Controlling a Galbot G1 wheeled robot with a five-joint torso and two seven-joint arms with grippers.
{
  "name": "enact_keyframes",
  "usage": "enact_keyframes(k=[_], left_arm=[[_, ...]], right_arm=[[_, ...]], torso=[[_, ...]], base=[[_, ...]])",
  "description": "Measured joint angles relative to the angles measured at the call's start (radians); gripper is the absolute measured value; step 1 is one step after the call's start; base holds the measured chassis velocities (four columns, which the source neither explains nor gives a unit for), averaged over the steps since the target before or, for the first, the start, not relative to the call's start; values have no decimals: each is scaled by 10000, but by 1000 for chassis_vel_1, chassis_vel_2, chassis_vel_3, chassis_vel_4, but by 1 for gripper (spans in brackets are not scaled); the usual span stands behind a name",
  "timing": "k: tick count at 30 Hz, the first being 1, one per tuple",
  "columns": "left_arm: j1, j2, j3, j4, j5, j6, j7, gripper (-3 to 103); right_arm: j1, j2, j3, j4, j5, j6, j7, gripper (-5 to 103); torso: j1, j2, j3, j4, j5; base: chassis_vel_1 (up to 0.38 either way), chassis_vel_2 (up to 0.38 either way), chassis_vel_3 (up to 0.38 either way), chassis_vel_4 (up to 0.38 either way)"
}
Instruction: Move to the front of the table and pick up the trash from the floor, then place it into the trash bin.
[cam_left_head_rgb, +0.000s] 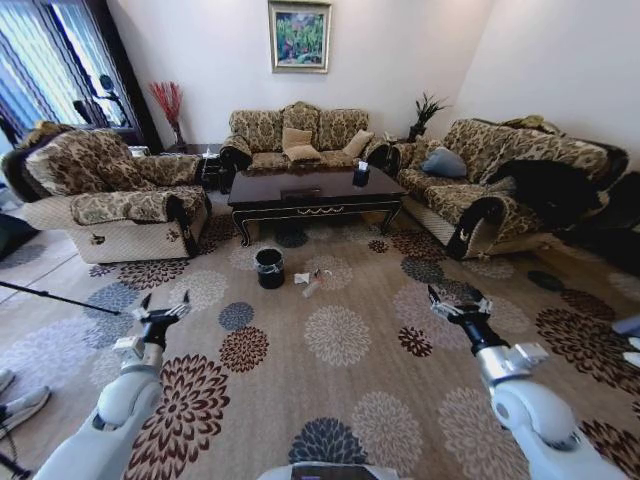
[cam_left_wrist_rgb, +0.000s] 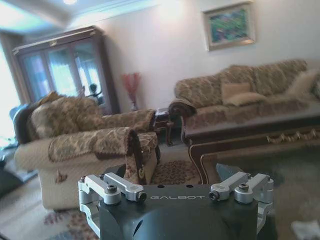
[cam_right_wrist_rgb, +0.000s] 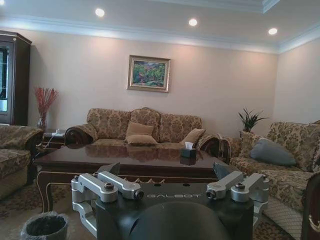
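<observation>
Slim clear plastic bottle (cam_left_head_rgb: 312, 287) lies on patterned beige carpet (cam_left_head_rgb: 340, 380), long axis slanting toward the low dark wooden table (cam_left_head_rgb: 300, 195), beside the small round black bin (cam_left_head_rgb: 269, 267). Left gripper (cam_left_head_rgb: 160, 312) and right gripper (cam_left_head_rgb: 456, 303) hover with fingers spread apart, holding nothing.

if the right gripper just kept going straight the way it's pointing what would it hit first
Probably the table: the right gripper hangs open above the floor, aimed at its front edge, with the trash bin off to one side. Depth is unclear.

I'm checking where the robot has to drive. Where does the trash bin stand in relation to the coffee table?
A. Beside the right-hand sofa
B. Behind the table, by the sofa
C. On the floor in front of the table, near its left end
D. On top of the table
C: in the head view the trash bin stands on the floor just in front of the table, toward its left end, with the trash lying beside it.
</observation>
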Motion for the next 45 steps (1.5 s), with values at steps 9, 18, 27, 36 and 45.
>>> enact_keyframes(k=[9, 18, 27, 36, 45], left_arm=[[-43, -785, -137, 38, 1024, -613, 940, 100], [-110, -1191, -79, -310, 981, -173, 779, 100], [170, -1195, -227, -489, 747, -9, 1055, 100], [176, -1114, -176, -482, 659, -122, 1268, 100], [332, -1150, -73, -562, 851, -139, 1357, 100]], right_arm=[[-14, 128, -144, -116, -146, -28, 4, 100], [-192, 526, -143, 100, -282, -19, 62, 100], [-494, 691, 42, 359, -421, 32, 52, 100], [-832, 726, 239, 538, -704, 151, 97, 100], [-636, 482, 11, 444, -788, 194, 21, 100]], torso=[[0, 0, 0, -2, -2], [-33, -67, -36, -2, -3], [-224, -491, -268, -1, -4], [-429, -956, -525, -2, -4], [-630, -1390, -759, 0, -3]], base=[[0, 0, 0, 0], [0, 0, 0, 0], [0, 0, 0, 0], [0, 0, 0, 0], [0, 0, 0, 0]])
